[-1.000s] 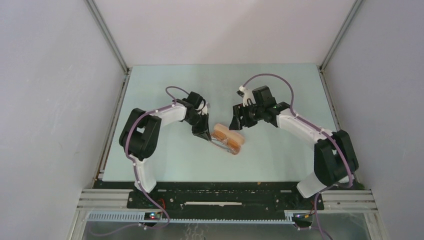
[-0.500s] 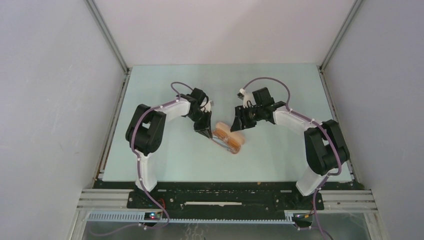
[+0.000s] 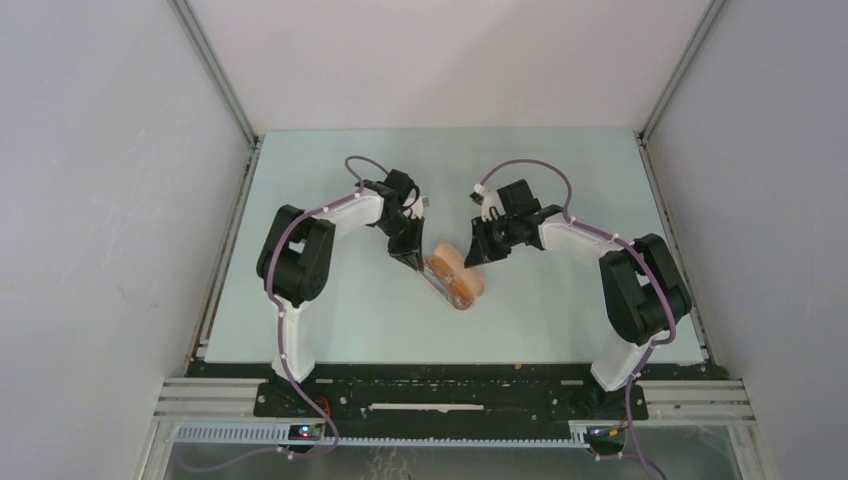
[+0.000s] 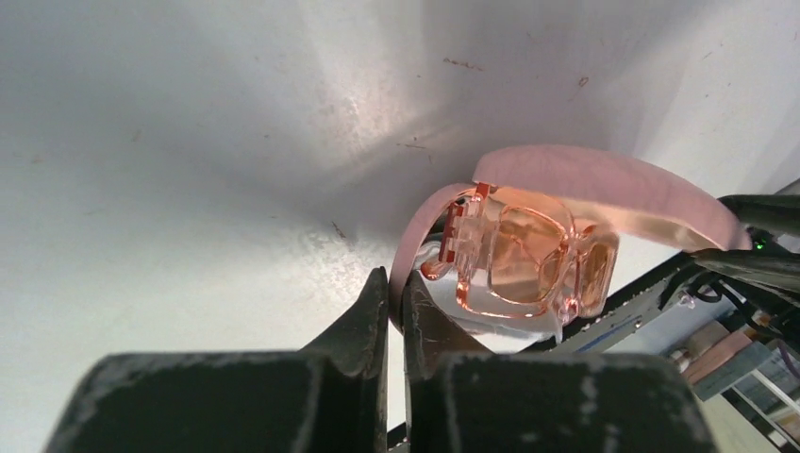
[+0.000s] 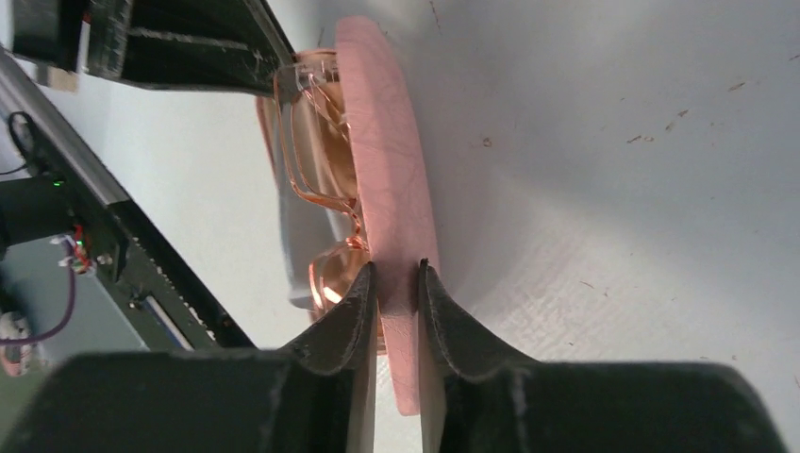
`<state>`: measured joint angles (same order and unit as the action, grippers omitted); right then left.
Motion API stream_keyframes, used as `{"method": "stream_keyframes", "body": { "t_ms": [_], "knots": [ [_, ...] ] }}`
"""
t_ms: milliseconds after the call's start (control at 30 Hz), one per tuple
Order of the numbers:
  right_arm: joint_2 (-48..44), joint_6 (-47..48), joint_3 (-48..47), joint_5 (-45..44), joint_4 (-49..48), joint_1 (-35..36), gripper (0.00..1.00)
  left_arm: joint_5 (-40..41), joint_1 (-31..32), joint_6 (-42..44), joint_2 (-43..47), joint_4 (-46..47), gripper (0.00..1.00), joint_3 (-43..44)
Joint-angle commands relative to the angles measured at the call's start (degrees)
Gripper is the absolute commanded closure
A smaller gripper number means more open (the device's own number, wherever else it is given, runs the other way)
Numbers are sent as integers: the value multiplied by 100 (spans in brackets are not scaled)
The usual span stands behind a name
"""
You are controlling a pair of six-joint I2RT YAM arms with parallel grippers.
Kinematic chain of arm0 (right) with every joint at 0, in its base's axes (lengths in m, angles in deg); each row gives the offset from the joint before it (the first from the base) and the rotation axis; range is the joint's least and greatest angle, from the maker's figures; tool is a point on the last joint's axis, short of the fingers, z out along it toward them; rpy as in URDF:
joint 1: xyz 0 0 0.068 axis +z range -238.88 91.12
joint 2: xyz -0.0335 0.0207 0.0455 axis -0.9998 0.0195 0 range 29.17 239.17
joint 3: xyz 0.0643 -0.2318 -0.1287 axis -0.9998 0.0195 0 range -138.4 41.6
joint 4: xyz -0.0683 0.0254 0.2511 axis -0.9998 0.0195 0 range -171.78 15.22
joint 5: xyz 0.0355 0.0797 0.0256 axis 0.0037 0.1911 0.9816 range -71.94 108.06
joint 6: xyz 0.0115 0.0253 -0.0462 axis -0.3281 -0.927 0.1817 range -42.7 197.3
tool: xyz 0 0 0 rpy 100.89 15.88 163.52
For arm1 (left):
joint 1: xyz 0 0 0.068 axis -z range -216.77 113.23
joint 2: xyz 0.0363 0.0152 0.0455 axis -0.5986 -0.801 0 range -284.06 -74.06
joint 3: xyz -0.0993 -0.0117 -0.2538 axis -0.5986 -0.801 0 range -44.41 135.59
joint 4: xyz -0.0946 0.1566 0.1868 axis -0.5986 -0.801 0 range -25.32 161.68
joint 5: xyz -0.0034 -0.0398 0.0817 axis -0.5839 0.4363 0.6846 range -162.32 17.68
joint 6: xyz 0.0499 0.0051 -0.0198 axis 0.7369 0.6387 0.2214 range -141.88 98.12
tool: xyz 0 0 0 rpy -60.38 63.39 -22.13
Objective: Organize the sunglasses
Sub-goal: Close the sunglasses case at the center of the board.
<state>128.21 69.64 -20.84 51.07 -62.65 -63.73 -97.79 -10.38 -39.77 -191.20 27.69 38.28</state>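
The sunglasses (image 4: 517,253), orange-brown with amber lenses, lie folded inside the open pink case (image 4: 604,189), on a pale cloth (image 4: 481,319). In the top view the case (image 3: 446,256) rests mid-table with the sunglasses (image 3: 459,289) showing in it. My left gripper (image 4: 396,283) is shut on the thin side wall of the case's lower shell; from above, the left gripper (image 3: 413,263) stands at the case's left end. My right gripper (image 5: 397,269) is shut on the edge of the raised pink lid (image 5: 387,142), with the sunglasses (image 5: 321,160) just left of it. Seen from above, the right gripper (image 3: 470,257) is at the case's right side.
The pale green table (image 3: 330,310) is walled by grey panels on the left, right and back. A black rail (image 3: 450,400) carrying both arm bases runs along the near edge. My left gripper's fingers (image 5: 189,47) show in the right wrist view.
My right gripper has come in closer to the case and closed from open onto the lid. Both arms have drawn their elbows inward. The left gripper keeps its pinch on the case wall.
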Motion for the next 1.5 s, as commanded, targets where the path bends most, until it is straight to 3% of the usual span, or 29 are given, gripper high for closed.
{"method": "stream_keyframes", "body": {
  "t_ms": [0,267,467,933,1300,1467],
  "knots": [
    [-253,-225,-129,-744,126,477,82,64,6,22,57,56,91,395],
    [-608,-1026,-33,-2552,98,1239,87,278,6,-169,433,110,73,337],
    [-703,-1317,-22,-3512,238,1619,90,504,6,-269,691,31,71,329],
    [-831,-1623,-21,-4515,351,2104,91,401,-3,-392,1203,302,62,-193],
    [-935,-1771,-19,-4861,504,2278,91,343,-3,-584,1519,615,43,-573],
    [-957,-1821,-23,-5110,596,2347,91,387,-3,-792,1795,799,29,-798]
  ]
}}
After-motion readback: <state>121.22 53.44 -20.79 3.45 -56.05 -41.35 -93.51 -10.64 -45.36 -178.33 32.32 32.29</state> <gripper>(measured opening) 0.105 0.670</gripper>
